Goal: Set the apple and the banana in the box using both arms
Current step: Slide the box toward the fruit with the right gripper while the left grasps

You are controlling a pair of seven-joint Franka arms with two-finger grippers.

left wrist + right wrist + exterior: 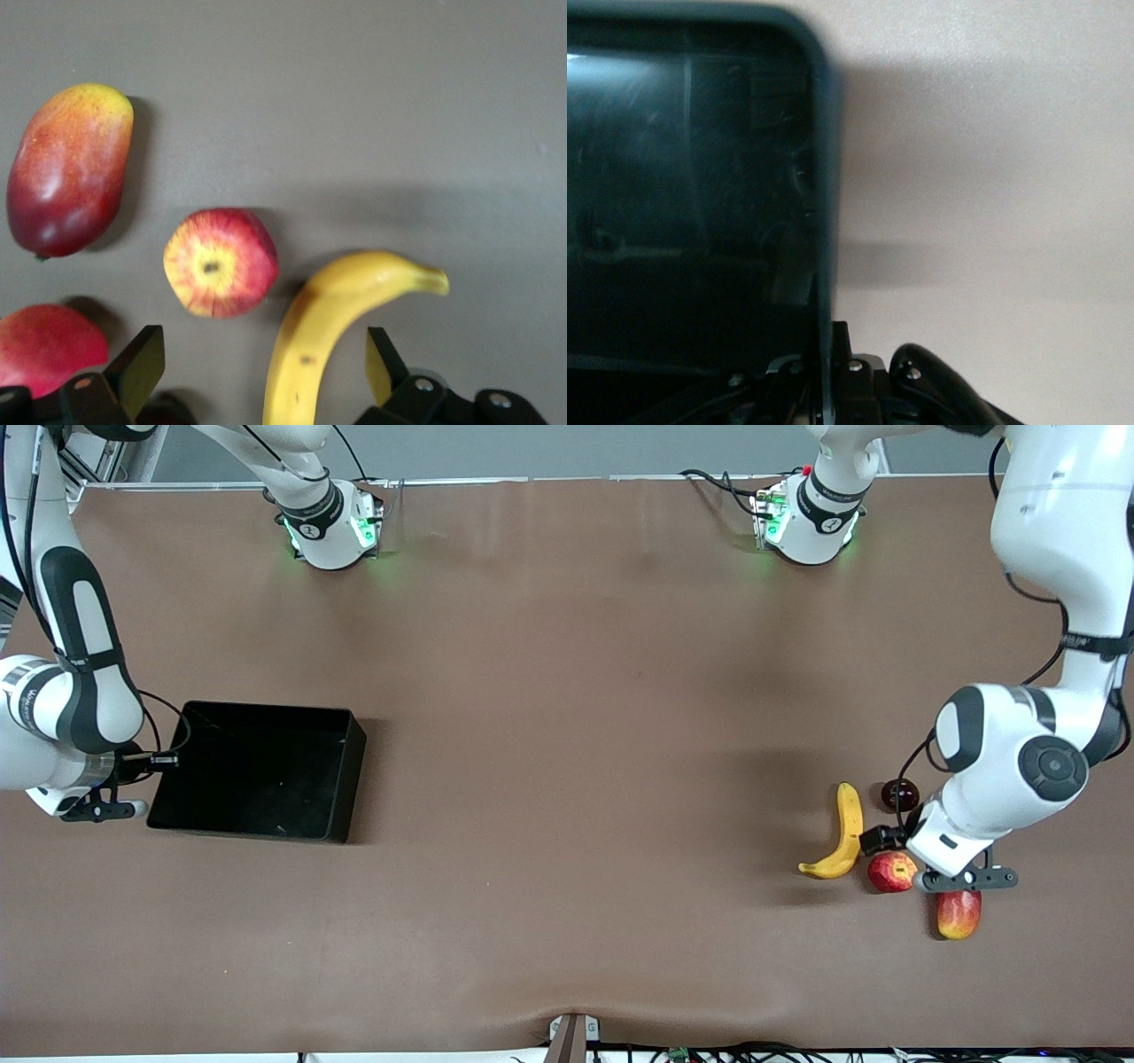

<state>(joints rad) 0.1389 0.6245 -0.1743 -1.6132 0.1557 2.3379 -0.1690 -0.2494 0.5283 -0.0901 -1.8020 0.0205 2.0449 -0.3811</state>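
Note:
The black box [337, 779] lies toward the right arm's end of the table. My right gripper [166, 760] is shut on its end wall, which stands between the fingers in the right wrist view [829, 376]. The yellow banana [843, 834] and the red-yellow apple [891, 871] lie side by side toward the left arm's end. My left gripper [880, 839] is open well above the table near the banana. In the left wrist view the banana [332, 319] runs between its fingers [142, 365], and the apple [220, 262] lies just past them.
A red-yellow mango [959, 913] lies nearer the front camera than the apple, and it also shows in the left wrist view [69, 168]. A dark round fruit [900, 794] lies beside the banana's tip. A pinkish-red fruit [42, 345] sits beside one left finger.

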